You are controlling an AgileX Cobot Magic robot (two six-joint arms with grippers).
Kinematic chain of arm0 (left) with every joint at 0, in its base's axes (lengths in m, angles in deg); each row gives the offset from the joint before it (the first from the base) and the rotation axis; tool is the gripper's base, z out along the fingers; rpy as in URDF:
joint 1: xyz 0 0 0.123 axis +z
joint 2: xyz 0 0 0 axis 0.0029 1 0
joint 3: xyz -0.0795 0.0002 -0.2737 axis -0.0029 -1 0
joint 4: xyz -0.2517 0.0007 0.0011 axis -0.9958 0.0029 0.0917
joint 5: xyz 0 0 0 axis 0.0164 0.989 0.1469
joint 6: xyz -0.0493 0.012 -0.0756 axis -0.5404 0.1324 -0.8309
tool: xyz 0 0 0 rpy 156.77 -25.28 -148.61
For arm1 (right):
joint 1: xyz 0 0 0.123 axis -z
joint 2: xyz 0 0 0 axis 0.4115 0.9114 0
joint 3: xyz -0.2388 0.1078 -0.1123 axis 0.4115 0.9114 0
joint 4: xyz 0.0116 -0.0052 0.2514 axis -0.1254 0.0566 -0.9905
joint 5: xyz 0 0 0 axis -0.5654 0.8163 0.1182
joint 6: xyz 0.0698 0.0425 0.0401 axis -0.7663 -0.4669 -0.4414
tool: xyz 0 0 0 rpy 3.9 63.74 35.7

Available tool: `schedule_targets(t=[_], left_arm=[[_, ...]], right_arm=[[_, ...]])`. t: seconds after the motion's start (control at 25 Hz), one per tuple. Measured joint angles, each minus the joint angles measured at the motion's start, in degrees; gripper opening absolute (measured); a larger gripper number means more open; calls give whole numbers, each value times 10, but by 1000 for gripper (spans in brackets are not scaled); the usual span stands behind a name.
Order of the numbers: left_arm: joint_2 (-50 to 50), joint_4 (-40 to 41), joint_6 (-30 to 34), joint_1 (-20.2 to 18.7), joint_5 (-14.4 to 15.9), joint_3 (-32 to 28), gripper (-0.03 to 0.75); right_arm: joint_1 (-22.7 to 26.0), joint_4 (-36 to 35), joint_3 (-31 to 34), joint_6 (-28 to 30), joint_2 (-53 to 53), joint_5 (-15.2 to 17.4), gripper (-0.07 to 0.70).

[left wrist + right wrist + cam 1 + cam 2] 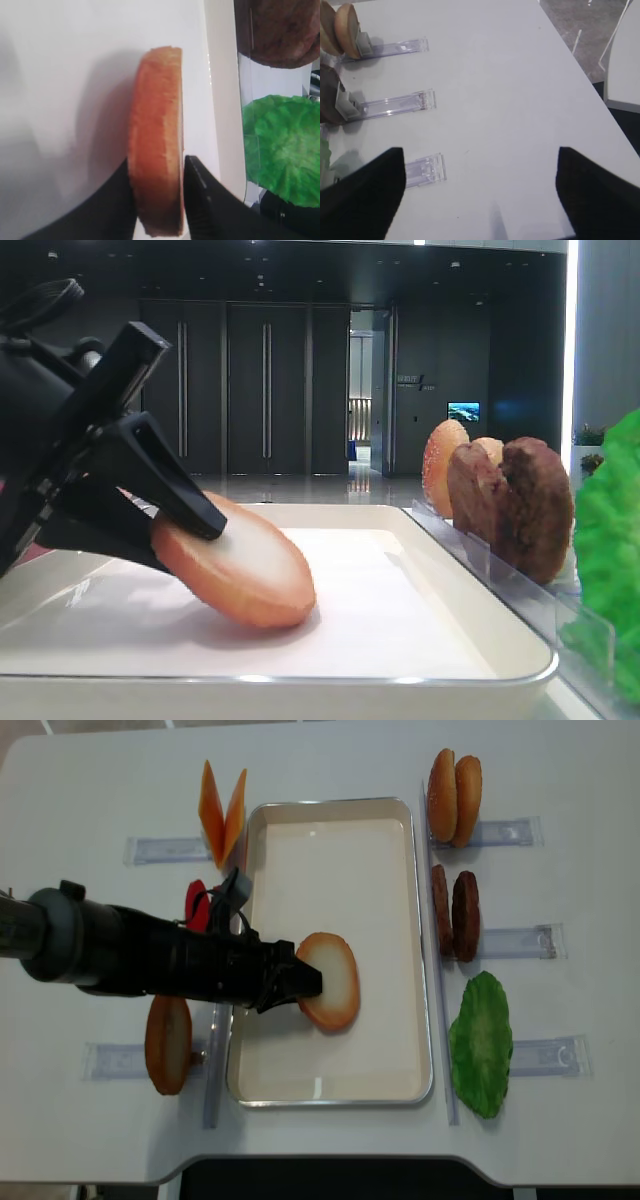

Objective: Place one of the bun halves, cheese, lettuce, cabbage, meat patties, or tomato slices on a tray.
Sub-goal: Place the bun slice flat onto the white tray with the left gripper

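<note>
Left gripper (pixel 300 982) pinches the bun half (pixel 331 980) across its thickness, disc tilted, lower edge touching the tray (pixel 330 1085) floor near centre; right gripper (pixel 480 195) gapes empty.

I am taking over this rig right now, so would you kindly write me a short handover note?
Left gripper: both fingers against the flat round golden-brown bun half, which rests tilted, lower edge on the large shallow white tray; whether it is still gripped is unclear.
Right gripper: open, empty, over bare table.
Elsewhere: orange cheese slices left of the tray, dark brown meat patties and green crinkly lettuce right of it.
Done: bun half brought onto the tray.
Left: release it fully, withdraw the left arm.
</note>
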Motion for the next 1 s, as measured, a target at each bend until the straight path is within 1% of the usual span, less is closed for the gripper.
schedule_targets(t=[0.12,0.28,0.44,0.56,0.68,0.8,0.92,1.0], left_arm=[[-1,26,-18,0,0,0,281],[-19,54,-47,4,-16,0,349],[-57,90,-87,16,-33,0,372],[-88,131,-131,27,-35,0,376],[-101,162,-161,28,-33,0,383],[-101,180,-177,28,-32,-1,413],[-101,196,-192,28,-17,7,449],[-101,215,-213,28,-4,24,462]], right_arm=[[0,0,0,0,0,0,581],[0,0,0,0,0,0,581],[0,0,0,0,0,0,581],[0,0,0,0,0,0,581],[0,0,0,0,0,0,581],[0,0,0,0,0,0,581],[0,0,0,0,0,0,581],[0,0,0,0,0,0,581]])
